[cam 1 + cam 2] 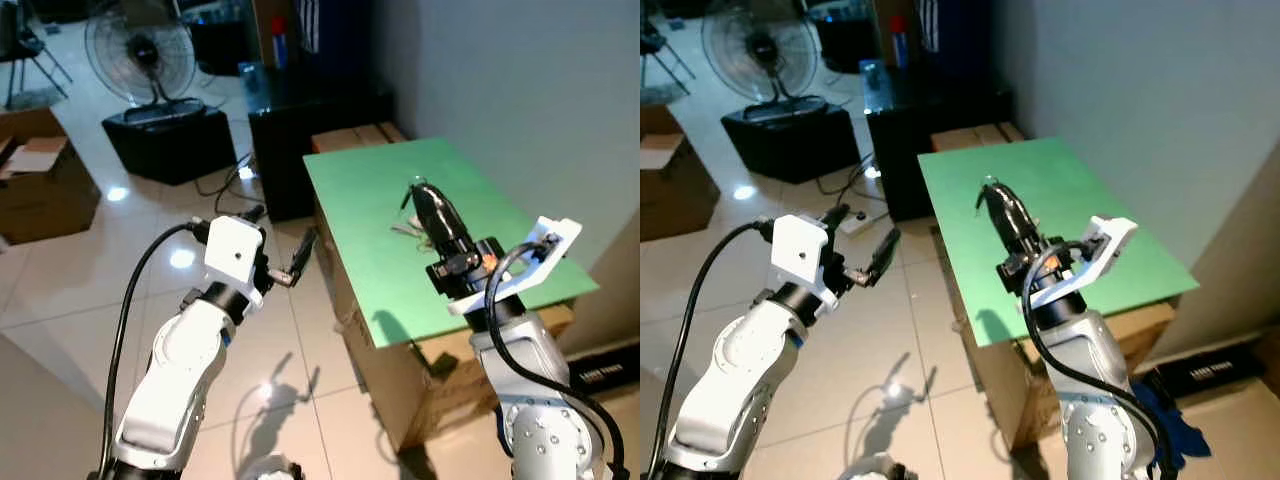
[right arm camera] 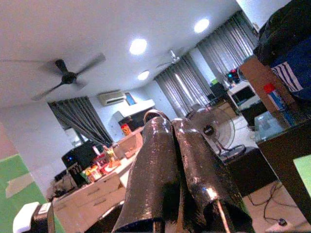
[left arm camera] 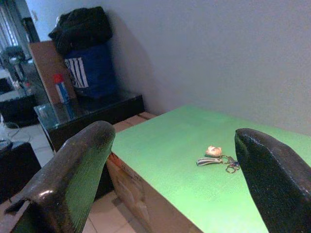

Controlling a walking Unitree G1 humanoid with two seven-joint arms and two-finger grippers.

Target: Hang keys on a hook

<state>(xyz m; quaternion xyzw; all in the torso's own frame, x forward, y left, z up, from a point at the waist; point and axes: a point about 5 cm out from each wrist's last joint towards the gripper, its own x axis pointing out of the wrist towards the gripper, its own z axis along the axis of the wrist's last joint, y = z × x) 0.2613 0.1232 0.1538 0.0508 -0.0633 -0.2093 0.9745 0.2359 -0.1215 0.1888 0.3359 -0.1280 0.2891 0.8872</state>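
I have two end effectors and one bunch of keys to deal with. My left end effector [image 1: 280, 235] is held out over the floor beside the one green surface [image 1: 370, 290], forearm raised, its two fingers spread wide and empty. My right end effector [image 1: 420, 190] reaches up and forward over the surface, its fingers clenched together; a thin loop shows at their tips, but I cannot tell what it is. The keys [image 3: 216, 158] lie flat on the surface below it.
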